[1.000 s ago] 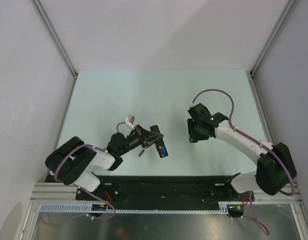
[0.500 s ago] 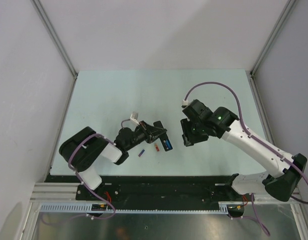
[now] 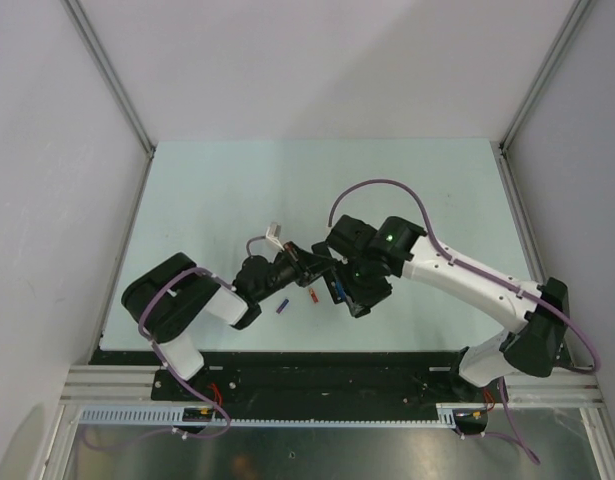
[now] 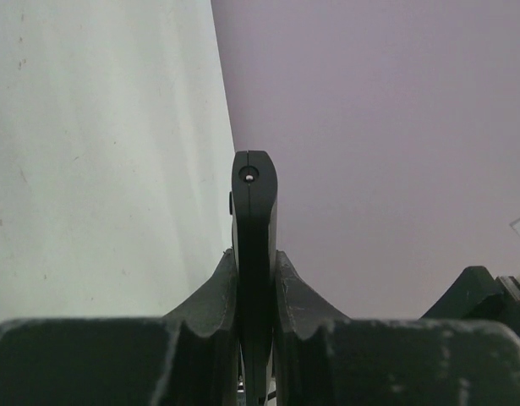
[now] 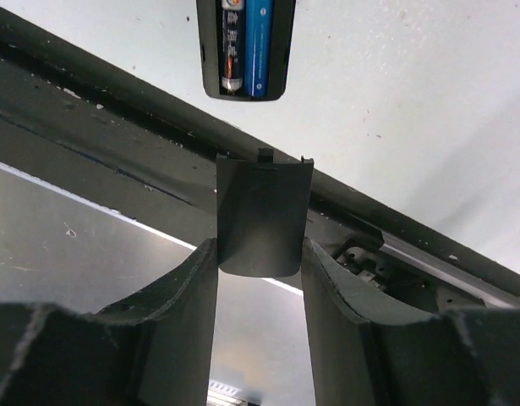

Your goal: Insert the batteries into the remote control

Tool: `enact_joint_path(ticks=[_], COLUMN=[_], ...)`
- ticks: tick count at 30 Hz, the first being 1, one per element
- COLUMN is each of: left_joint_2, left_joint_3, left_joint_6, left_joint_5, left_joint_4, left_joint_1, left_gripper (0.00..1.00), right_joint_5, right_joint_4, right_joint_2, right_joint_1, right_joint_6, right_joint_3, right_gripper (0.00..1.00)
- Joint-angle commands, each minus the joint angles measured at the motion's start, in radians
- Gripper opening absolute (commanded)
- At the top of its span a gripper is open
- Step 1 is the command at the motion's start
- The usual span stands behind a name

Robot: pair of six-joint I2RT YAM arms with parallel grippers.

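My left gripper [image 3: 305,265] is shut on the remote control [image 3: 322,272] and holds it above the table. In the left wrist view the remote [image 4: 254,220] stands edge-on between the jaws. In the right wrist view the remote's open compartment [image 5: 247,51] holds a dark battery [image 5: 232,51] and a bright blue battery [image 5: 260,46]. My right gripper [image 3: 355,295] is right next to the remote, shut on a black battery cover [image 5: 264,216], whose tabs point at the compartment. A purple-blue battery [image 3: 282,306] and a red-orange battery [image 3: 312,295] lie on the table below the left gripper.
The black base rail [image 3: 317,365] runs along the table's near edge, just behind the held cover in the right wrist view [image 5: 116,144]. White walls and metal posts close the table's left, back and right sides.
My right arm has swung left across the table, bringing the cover up to the remote. My left gripper moved the remote slightly and still holds it.
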Motion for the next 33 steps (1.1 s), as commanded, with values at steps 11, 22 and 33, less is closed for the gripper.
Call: enact_joint_path(ticks=[11,22,33], left_joint_2=[-0.079,-0.095,-0.102], left_joint_3=[-0.067,-0.081,-0.081], left_joint_6=[0.054,0.045,0.04], left_joint_5=[-0.105,-0.131,-0.133], left_joint_4=[0.373,0.373,0.373], left_joint_1=[-0.051,-0.053,-0.057], left_gripper=[0.0,0.0,0.0], right_joint_5=[-0.063,-0.103,-0.112], right_joint_4=[-0.021,0.019,0.047], right_joint_2=[0.149,0.195,0.221], right_joint_1=[-0.042,-0.061,-0.076], right_joint_6=[-0.054,-0.046,-0.053], right_joint_3=[0.14,0.164,0.166], right_gripper=[0.0,0.0,0.0])
